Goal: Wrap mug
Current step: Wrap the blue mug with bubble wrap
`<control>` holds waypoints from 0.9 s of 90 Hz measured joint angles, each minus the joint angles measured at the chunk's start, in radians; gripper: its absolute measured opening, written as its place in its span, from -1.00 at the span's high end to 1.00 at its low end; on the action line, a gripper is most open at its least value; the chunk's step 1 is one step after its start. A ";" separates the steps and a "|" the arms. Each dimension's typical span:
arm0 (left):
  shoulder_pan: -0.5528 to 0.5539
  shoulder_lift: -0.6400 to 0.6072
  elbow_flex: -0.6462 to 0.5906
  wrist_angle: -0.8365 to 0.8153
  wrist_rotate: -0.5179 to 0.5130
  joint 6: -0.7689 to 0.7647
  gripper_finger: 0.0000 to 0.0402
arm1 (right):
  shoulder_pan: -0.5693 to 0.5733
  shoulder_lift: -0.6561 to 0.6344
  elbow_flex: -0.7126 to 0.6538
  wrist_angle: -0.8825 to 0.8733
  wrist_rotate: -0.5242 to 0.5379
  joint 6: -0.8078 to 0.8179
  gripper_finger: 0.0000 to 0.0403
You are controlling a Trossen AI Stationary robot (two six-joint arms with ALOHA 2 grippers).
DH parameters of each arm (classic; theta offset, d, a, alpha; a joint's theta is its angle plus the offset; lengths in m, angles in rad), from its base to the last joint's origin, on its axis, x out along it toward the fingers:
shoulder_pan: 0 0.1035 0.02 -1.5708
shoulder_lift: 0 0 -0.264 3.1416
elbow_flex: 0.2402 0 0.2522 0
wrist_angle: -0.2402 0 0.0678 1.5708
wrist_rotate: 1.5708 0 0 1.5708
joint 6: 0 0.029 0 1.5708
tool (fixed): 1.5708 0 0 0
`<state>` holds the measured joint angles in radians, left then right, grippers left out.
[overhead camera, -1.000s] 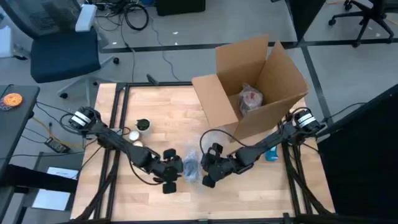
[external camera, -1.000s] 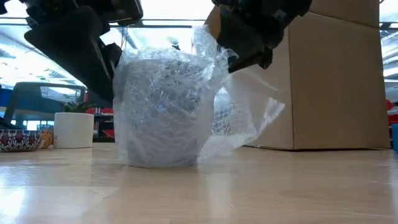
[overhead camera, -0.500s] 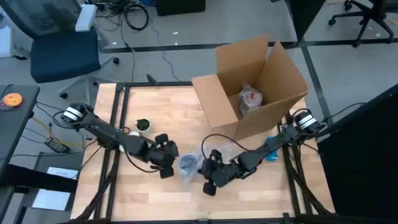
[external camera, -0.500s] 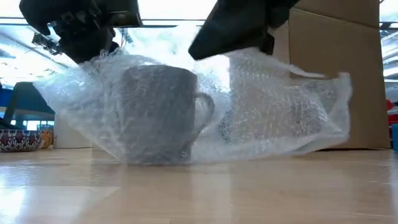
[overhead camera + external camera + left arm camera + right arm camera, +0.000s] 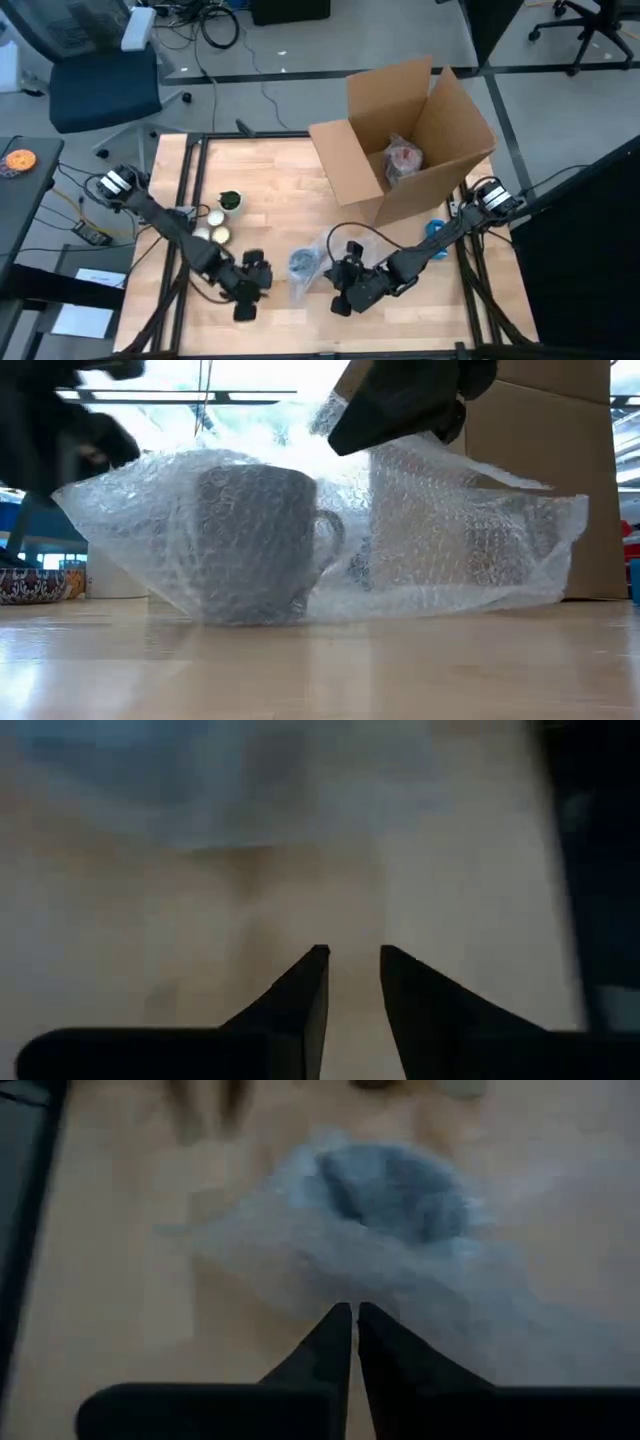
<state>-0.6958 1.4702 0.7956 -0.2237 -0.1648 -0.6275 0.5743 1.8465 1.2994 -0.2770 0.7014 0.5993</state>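
Mug under loose bubble wrap; right gripper pinches wrap edge just beside.

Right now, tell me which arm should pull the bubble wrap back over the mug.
Right. Its tool sits beside the bubble wrap, fingers nearly closed on a corner, facing the mug. The left tool stands apart, holding nothing, over bare table.

Grey mug upright, handle w/ open side toward cardboard box; clear bubble wrap draped loosely over it, spread wide, near box.
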 joint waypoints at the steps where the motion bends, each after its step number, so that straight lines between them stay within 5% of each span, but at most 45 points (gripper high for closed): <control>1: -0.003 0.005 -0.007 0.022 0.002 0.003 0.61 | 0.001 0.000 0.005 -0.014 0.011 0.007 1.00; 26: 0.021 0.099 -0.048 0.312 -0.016 0.119 0.61 | -0.013 -0.001 0.073 -0.256 0.076 0.142 1.00; 65: 0.089 0.123 -0.048 0.468 -0.039 0.208 0.61 | -0.034 0.000 0.072 -0.197 0.023 0.097 1.00; 81: 0.113 0.123 -0.048 0.472 -0.041 0.206 0.61 | -0.042 0.000 0.038 -0.040 -0.021 0.015 1.00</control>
<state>-0.5831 1.5936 0.7479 0.2479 -0.2061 -0.4217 0.5320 1.8464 1.3371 -0.3170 0.6805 0.6145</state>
